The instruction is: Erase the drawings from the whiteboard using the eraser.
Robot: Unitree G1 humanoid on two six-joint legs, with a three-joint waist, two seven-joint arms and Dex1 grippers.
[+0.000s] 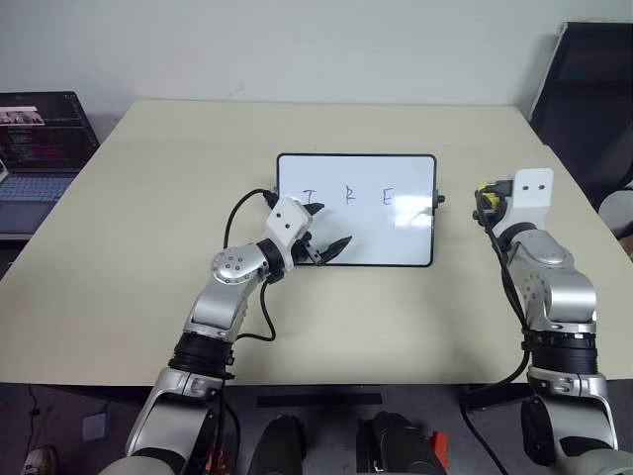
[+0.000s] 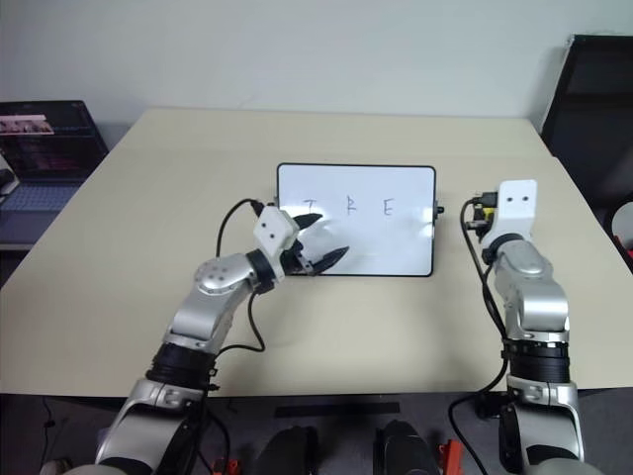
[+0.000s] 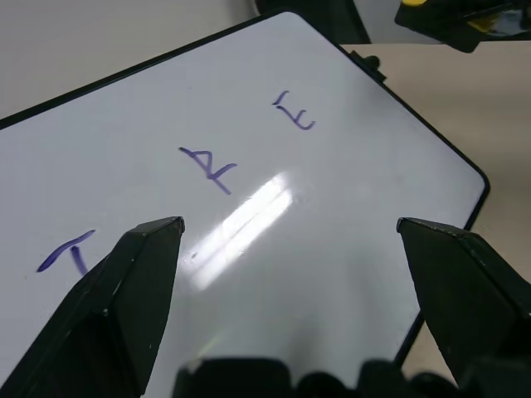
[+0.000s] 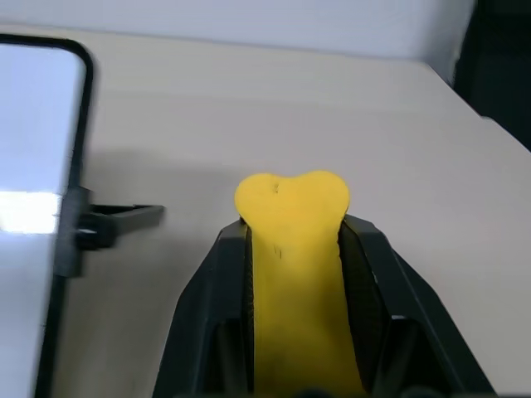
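Eraser (image 4: 297, 274) pinched, just beside whiteboard (image 4: 33, 166) edge.

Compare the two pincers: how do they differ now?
The left pincer is open and empty; the right pincer is shut on the yellow eraser. The left one hangs over the whiteboard; the right one is beside it, over the table. Both have black fingers.
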